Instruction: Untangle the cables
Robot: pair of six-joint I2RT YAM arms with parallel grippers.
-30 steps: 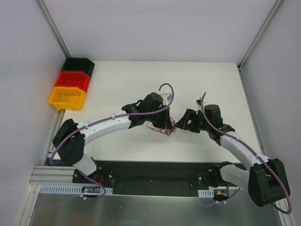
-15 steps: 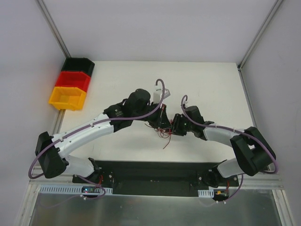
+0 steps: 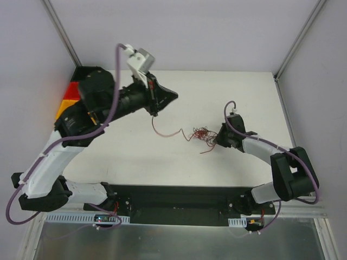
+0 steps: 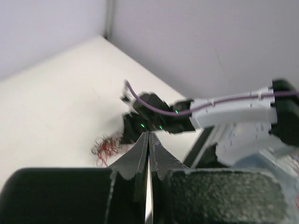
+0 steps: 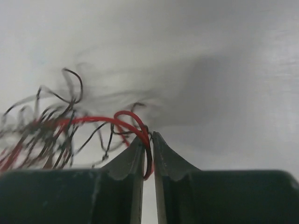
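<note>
Over the table (image 3: 135, 157), my left gripper (image 4: 148, 137) hangs raised toward the far left corner, clenched. My right gripper (image 5: 148, 140) sits low, right of the middle, clamped on a red loop (image 5: 133, 122) of the cables (image 3: 203, 135) bunched there. One strand (image 3: 168, 134) runs from the bunch up to my left, so I judge it pinched. I should anchor with the right and draw left slowly, easing off if the bunch drags or tightens.

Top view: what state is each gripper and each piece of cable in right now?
left gripper: shut on strand, raised above the table.
strand: drawn out of the cable tangle, sagging in a curve.
right gripper: shut on red loop, low at the table.
cable tangle: knotted, lying on the table.
</note>
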